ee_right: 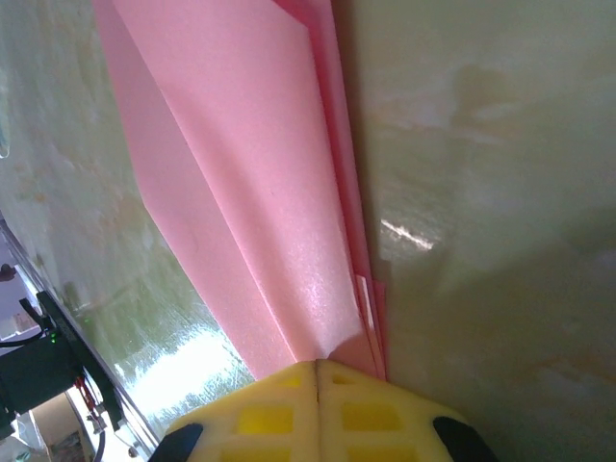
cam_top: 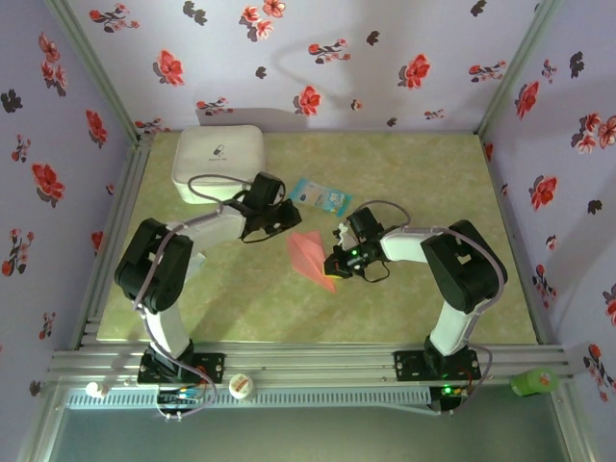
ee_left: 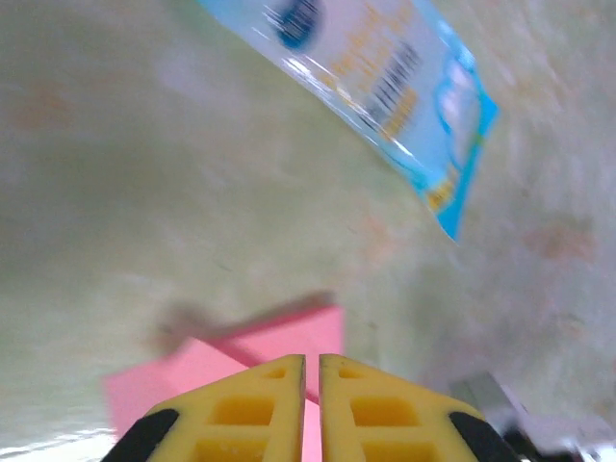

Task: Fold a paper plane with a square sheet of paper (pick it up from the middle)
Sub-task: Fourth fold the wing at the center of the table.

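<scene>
Salmon-pink folded paper plane (cam_top: 310, 256) stretches lengthwise from the right gripper (ee_right: 318, 375), which presses on it near one end, towards the left gripper (ee_left: 312, 371), closed near the other.

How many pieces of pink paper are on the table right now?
1. The folded pink paper lies in the middle of the table, the right gripper pressing on it close to its near tip. Another could lie hidden from these views.
</scene>
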Controlling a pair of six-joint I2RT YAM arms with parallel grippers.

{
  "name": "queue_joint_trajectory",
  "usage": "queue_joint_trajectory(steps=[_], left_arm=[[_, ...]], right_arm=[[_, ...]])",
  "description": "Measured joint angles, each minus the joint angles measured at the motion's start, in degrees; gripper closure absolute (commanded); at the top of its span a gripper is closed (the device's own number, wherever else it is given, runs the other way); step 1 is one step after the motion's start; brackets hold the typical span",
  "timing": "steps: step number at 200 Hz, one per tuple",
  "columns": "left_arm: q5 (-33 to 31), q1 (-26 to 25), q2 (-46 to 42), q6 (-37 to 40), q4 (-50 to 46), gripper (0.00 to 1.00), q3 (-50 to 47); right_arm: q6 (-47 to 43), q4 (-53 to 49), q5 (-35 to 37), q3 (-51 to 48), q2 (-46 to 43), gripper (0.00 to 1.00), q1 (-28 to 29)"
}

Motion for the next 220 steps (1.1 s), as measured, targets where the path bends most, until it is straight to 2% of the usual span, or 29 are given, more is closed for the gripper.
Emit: queue_joint_trajectory(steps=[41,85,164,220], left_arm=[[3.43,-4.26,3.37,-0.07,3.98,0.89,-1.73],[4.35,-3.87,7.19,-1.07,7.61,0.89,-5.05],[6.80,-2.82,6.93,-1.11,15.28,0.90,-9.05],[7.13,-2.71,6.88,-1.09,16.26,0.91,-9.49]], right_arm=[[0.02,-0.09,0.00,0.02,0.00,0.96,0.00],[0.17,-0.09,-0.02,0.02,0.00,0.95,0.00],[5.57,-0.70,-0.17,0.15,-3.85,0.94,0.02],[7.61,-0.04,-0.55,6.01,-1.01,0.94,1.84]])
